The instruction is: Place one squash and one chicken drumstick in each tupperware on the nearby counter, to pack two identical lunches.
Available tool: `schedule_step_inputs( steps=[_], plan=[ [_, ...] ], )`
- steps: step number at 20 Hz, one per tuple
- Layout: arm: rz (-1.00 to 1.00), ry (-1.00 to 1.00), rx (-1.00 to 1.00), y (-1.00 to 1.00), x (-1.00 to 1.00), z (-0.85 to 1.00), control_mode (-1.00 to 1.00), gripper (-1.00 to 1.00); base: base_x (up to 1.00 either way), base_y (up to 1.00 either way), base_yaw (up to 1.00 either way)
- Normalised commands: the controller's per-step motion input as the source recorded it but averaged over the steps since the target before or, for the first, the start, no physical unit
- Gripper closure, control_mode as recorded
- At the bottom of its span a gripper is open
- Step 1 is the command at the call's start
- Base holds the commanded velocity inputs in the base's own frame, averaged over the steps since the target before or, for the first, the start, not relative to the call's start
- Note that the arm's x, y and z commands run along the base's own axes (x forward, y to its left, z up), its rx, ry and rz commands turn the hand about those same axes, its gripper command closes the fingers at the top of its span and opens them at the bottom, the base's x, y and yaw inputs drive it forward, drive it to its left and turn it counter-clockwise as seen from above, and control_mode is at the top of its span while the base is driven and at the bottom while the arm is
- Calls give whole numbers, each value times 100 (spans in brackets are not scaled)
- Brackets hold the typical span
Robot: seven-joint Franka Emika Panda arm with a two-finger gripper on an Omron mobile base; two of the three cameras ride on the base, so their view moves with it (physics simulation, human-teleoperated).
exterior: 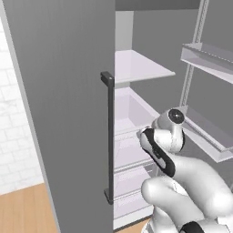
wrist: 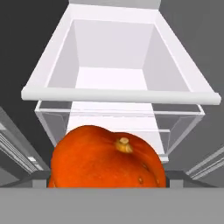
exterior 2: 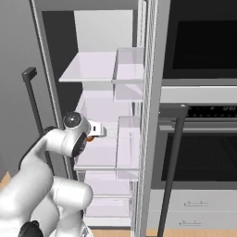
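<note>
A glossy orange-red squash (wrist: 105, 157) with a short stem sits between my two dark fingertips, close under the hand camera. My gripper (wrist: 109, 180) is shut on it, the jaws standing wide against its sides. In the right base view the gripper (exterior 2: 99, 132) reaches into the open fridge at mid height, and a sliver of the squash (exterior 2: 90, 138) shows beneath it. The chicken drumsticks, the tupperware and the counter are out of view.
A white drawer (wrist: 118, 74) and glass shelves (exterior 2: 92, 67) lie beyond the squash. The grey fridge door (exterior: 59, 113) with its dark handle (exterior: 108, 136) stands open on the left, and door bins (exterior: 205, 132) on the right. An oven (exterior 2: 199, 152) flanks the fridge.
</note>
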Motion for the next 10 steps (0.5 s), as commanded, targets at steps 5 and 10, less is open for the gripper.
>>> schedule_step_inputs(
  steps=[5,10],
  plan=[
    [0,2,0,0,-83,95,-100,100,0,0,0],
    [0,5,0,0,-88,82,-100,100,0,0,0]
  ],
)
